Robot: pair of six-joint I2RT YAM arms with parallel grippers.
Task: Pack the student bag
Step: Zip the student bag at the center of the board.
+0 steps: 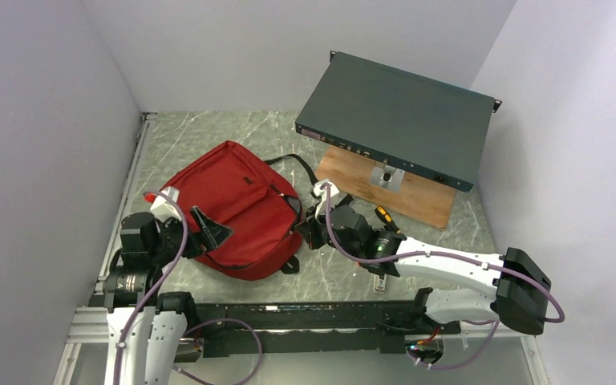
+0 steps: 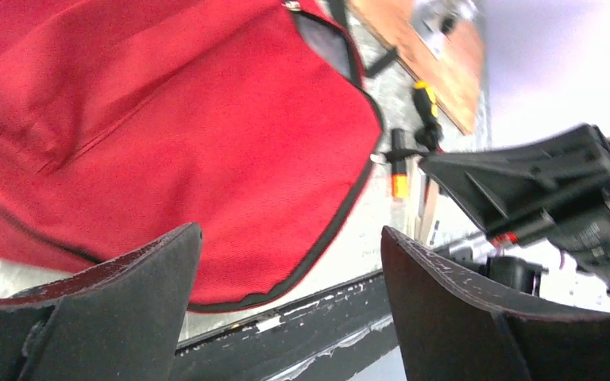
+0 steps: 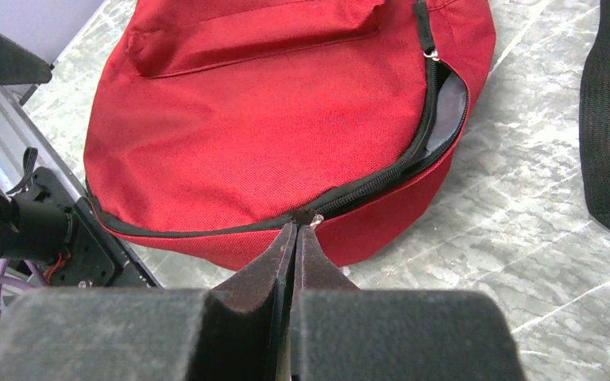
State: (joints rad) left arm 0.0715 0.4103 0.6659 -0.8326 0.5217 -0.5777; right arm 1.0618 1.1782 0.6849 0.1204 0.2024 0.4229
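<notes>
The student bag (image 1: 233,208) lies just in front of the right gripper (image 3: 295,230), whose fingers squeeze together on the zip pull (image 3: 311,216). Past them the zip gapes only partly, and nothing looks packed. The left gripper (image 2: 290,238) has its fingers wide apart, with the bag just under them.

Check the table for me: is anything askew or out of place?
The flat teal box sits skewed at the back right, overhanging the wooden board beneath it. A screwdriver lies loose beside that board. The student bag looks fine, zip partly open at the right gripper.
</notes>
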